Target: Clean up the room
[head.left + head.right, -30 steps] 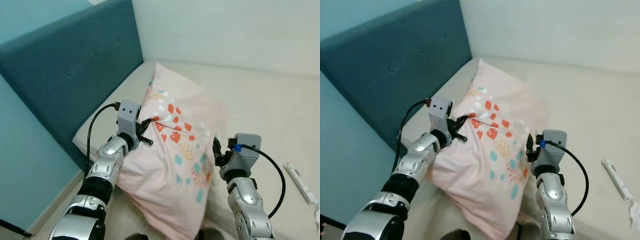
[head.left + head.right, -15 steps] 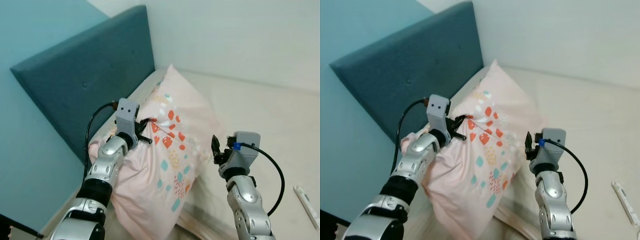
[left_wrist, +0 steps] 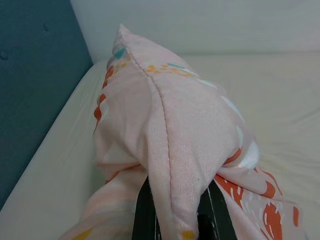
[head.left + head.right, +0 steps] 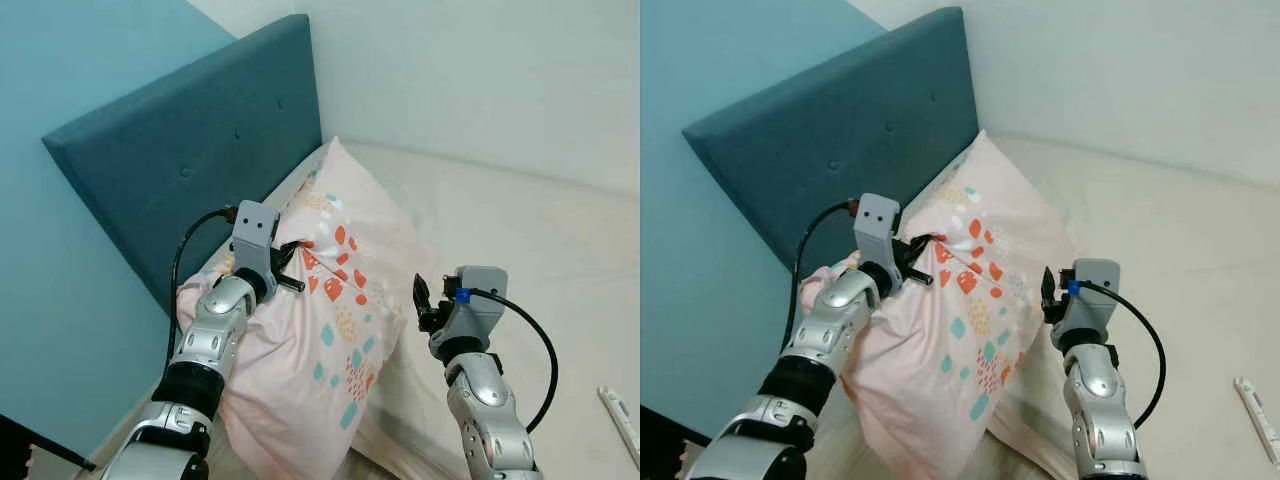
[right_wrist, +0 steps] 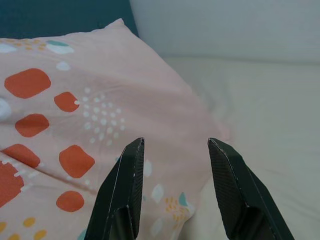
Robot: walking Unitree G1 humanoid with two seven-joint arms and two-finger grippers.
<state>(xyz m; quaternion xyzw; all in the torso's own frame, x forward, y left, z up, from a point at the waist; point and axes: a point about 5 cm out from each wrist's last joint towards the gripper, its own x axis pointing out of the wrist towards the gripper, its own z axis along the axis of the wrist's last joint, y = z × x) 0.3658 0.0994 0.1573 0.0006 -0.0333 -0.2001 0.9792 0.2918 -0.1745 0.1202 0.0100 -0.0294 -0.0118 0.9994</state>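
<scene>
A pale pink pillow (image 4: 340, 300) with orange, teal and white marks stands tilted on the cream bed, leaning toward the headboard. My left gripper (image 4: 293, 262) is shut on a pinched fold of its cover near the upper side; in the left wrist view the fabric fold (image 3: 175, 165) bulges out between the black fingers (image 3: 143, 210). My right gripper (image 4: 420, 298) hangs open just off the pillow's right side, touching nothing; its two fingertips (image 5: 131, 160) frame the patterned pillow (image 5: 75, 125) in the right wrist view.
The dark teal padded headboard (image 4: 180, 170) rises to the left against a light blue wall. The cream mattress (image 4: 540, 240) stretches to the right under a white wall. A thin white object (image 4: 620, 412) lies on the bed at the far right edge.
The pillow has been lifted to a more upright tilt by the left gripper. The right gripper has come off the pillow's edge. The camera has shifted too.
</scene>
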